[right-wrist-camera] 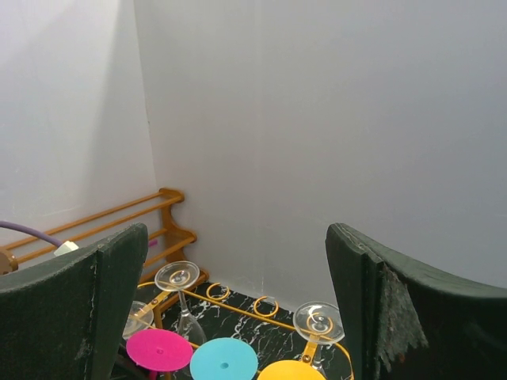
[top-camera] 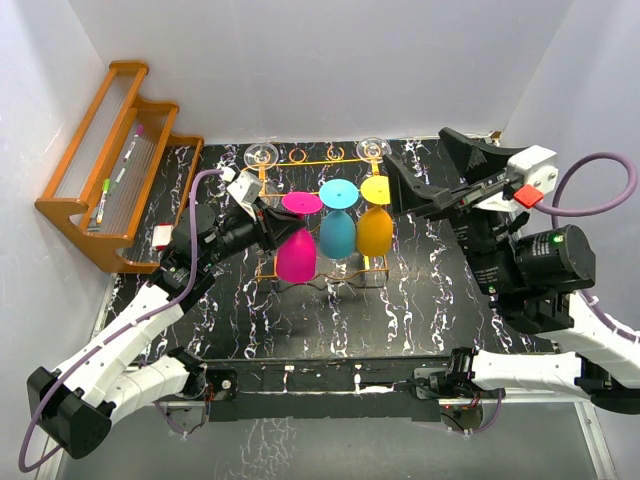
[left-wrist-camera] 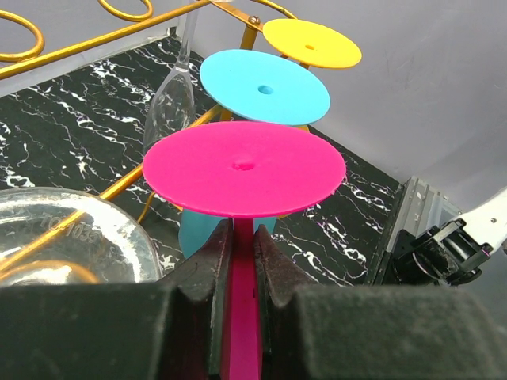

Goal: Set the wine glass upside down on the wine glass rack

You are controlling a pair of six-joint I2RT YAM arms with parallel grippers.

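My left hand (left-wrist-camera: 242, 261) clamps the stem of the pink glass (left-wrist-camera: 244, 168), inverted at the left end of the rack (top-camera: 315, 162); right hand (right-wrist-camera: 238, 301) hovers, spread wide. Withdrawing before letting go could topple it against the blue glass (left-wrist-camera: 264, 85).

the black marbled table (top-camera: 430, 300) bears the wine glass rack (top-camera: 320, 162) toward its back.

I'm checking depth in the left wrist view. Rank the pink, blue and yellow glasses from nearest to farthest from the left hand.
1. The pink glass: its stem is gripped between the fingers of the left hand.
2. The blue glass: just behind the pink one, in the middle of the row.
3. The yellow glass: at the far end of the row, upper right.
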